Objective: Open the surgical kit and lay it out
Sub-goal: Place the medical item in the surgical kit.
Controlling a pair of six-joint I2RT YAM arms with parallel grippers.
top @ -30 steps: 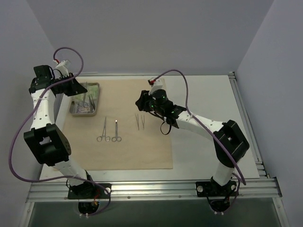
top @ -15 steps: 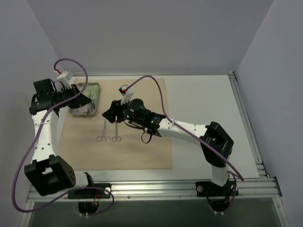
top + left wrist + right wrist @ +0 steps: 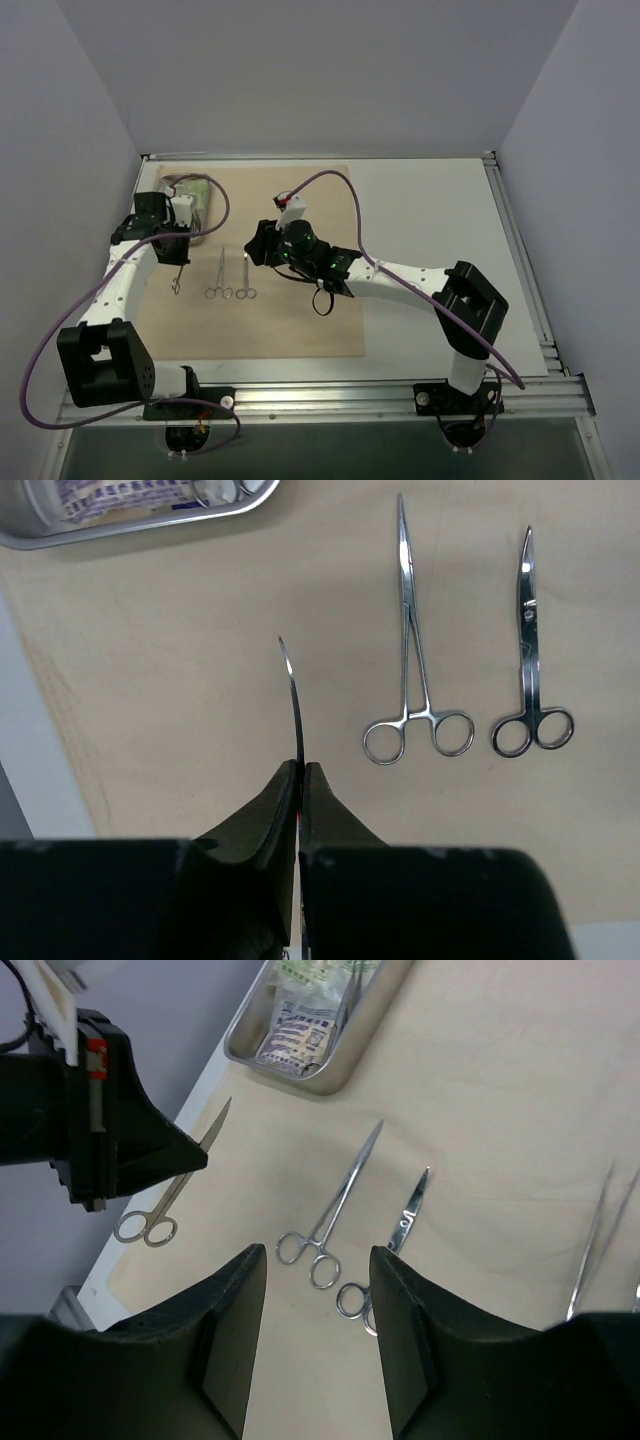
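Observation:
The beige cloth wrap lies spread flat. My left gripper is shut on a pair of curved steel scissors, held by the blades above the cloth's left edge with the rings hanging down. Steel forceps and a second pair of scissors lie side by side on the cloth. My right gripper is open and empty, hovering just above them. The small steel tray sits at the cloth's far left corner and holds green and white packets and another instrument.
Tweezers lie on the cloth to the right of the scissors, under my right arm in the top view. Bare white table runs right of the cloth. The left arm's purple cable loops over the tray.
My left gripper has moved from the tray toward the near side, carrying the curved scissors. My right gripper has shifted slightly right and stays open over the laid-out instruments.

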